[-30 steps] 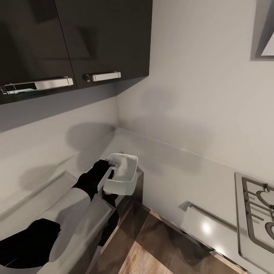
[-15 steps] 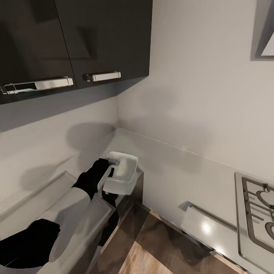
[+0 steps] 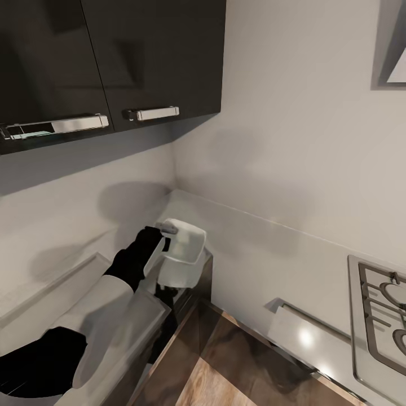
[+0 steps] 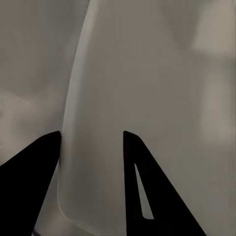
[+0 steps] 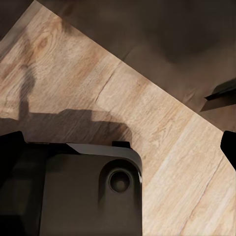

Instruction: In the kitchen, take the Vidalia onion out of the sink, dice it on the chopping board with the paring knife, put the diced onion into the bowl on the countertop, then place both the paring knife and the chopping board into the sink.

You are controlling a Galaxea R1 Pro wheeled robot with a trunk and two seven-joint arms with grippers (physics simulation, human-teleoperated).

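Kitchen corner: grey countertop (image 3: 254, 254), dark wall cabinets (image 3: 113, 62), hob (image 3: 383, 316) at the far right. Head view: our left gripper (image 3: 163, 239) holds the white bowl (image 3: 183, 254) by its rim, tilted, above the counter's end. Left wrist view: fingers (image 4: 135, 167) clamp the bowl wall (image 4: 93, 147). Right wrist view: wooden floor (image 5: 147, 113) and robot base (image 5: 88, 191); that gripper's jaw is open and empty. We should level the bowl and set it down gently.

The left arm (image 3: 107, 304) reaches toward 1 o'clock, its gripper (image 3: 164, 239) clamped on the tilted bowl's (image 3: 183, 254) rim.
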